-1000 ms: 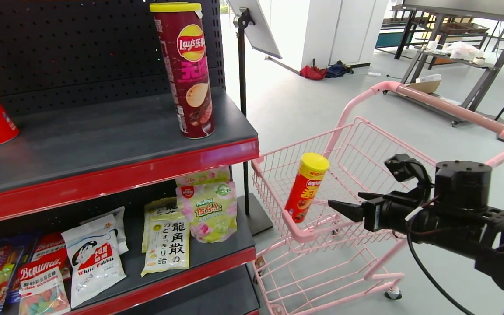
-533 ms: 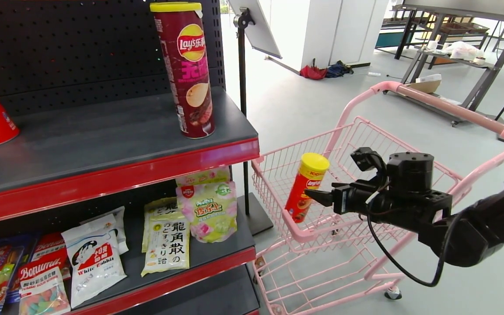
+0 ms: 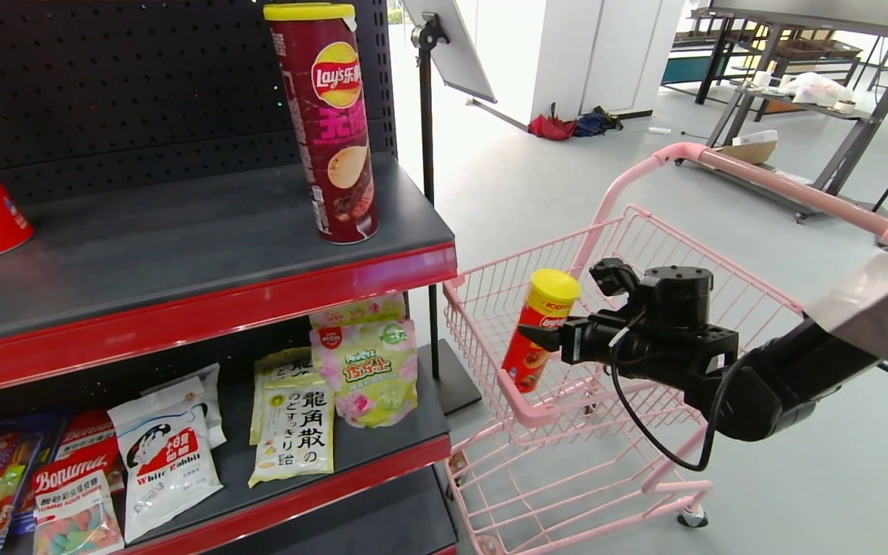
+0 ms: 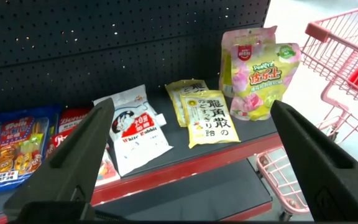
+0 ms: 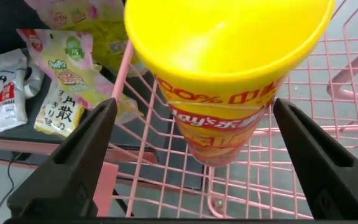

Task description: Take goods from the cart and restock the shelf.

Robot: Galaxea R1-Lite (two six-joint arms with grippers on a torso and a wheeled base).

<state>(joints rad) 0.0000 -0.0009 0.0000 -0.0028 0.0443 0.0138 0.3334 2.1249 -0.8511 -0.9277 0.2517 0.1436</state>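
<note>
The head camera looks forward and down from above, with the black metal shelf unit with red edges (image 3: 182, 231) on the robot's left and the pink wire cart (image 3: 760, 179) on its right, both at middling range. The left wrist camera faces the lower shelf from fairly near, between the fingers of the left hand (image 4: 191, 104), while the right wrist camera sits very close above the yellow-lidded red crisp can (image 5: 229, 74) in the cart, between the fingers of the right hand (image 5: 194, 102). All three share the green-and-pink pouch (image 3: 367, 370) and the yellow packet with black characters (image 3: 294, 432) on that lower shelf.
</note>
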